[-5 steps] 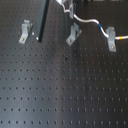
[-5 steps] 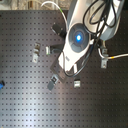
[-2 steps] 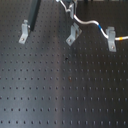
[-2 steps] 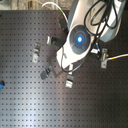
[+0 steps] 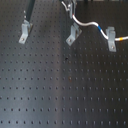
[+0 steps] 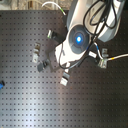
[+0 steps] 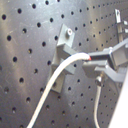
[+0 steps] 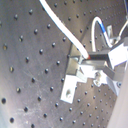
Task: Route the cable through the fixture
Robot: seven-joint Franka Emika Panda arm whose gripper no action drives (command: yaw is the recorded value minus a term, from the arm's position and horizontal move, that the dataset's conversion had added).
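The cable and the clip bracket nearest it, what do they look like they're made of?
The cable: white, smooth, probably plastic-sheathed, since it curves freely, with blue and yellow bands. The middle clip bracket: silver-grey, likely bare metal, given its dull sheen and folded edges.

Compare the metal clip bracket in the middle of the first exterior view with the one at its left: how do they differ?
In the first exterior view, the white cable passes above the middle clip bracket, just below the gripper; the left clip bracket has no cable at it. A dark bar ends just above the left one. Both are silver-grey and stand on the perforated board.
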